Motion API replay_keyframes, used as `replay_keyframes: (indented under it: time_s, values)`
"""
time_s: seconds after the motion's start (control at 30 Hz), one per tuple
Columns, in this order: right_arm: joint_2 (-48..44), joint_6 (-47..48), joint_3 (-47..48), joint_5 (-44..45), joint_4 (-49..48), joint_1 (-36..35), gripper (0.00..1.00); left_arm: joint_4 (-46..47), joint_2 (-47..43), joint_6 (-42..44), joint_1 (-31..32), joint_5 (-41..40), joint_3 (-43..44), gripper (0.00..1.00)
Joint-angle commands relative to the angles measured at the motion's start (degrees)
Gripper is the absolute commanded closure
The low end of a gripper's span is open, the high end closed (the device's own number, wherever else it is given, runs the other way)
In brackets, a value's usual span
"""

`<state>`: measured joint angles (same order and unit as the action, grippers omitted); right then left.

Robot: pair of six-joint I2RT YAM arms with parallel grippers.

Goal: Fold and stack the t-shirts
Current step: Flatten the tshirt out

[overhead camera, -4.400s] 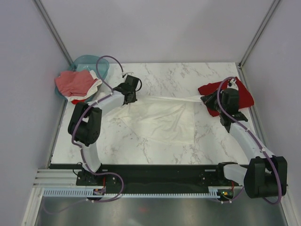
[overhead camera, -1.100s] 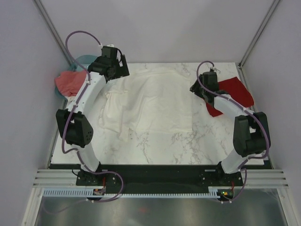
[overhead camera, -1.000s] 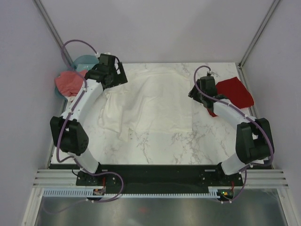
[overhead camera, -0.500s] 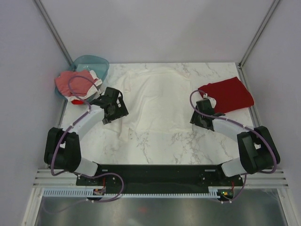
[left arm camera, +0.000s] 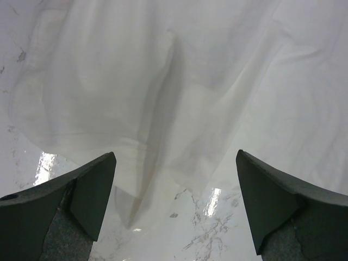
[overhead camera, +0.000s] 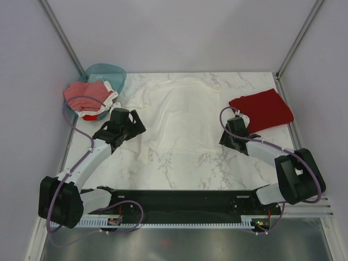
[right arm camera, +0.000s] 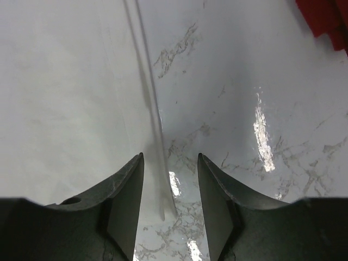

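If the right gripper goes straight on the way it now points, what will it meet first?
Probably the side edge of the white shirt, which lies on the table ahead of the right gripper, in line with its open jaws. Depth is hard to judge.

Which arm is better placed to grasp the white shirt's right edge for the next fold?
Right, I think. The right end effector sits at that edge of the white shirt, and the edge runs between its open fingers. The left end effector is at the opposite side.
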<state>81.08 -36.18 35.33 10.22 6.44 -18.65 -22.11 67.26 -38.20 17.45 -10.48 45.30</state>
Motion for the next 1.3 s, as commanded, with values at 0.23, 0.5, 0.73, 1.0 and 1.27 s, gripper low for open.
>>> replay_keyframes:
  time_s: [0.23, 0.5, 0.73, 1.0, 1.27]
  values:
    - [5.15, -0.2, 1.93, -0.99, -1.69, 0.11, 0.71, 2.77, 0.41, 0.32, 0.13, -3.93, -0.91, 0.0]
    - [1.28, -1.87, 0.09, 0.68, -1.08, 7.13, 1.0, 1.54, 0.15, -0.74, 0.13, -6.92, -1.79, 0.0]
    - [-5.48, -3.72, -2.63, 5.15, -0.2, 10.39, 1.0, 0.58, 1.2, -1.88, 0.04, -7.53, -2.76, 0.01]
    - [-8.83, -4.16, -3.43, 6.22, 0.07, 11.18, 1.0, -1.0, 3.39, -2.85, 0.04, -8.06, -3.46, 0.02]
    - [-9.27, -3.45, -3.25, 5.25, -0.02, 11.18, 0.76, -2.59, 5.07, -3.47, 0.04, -8.59, -3.29, 0.04]
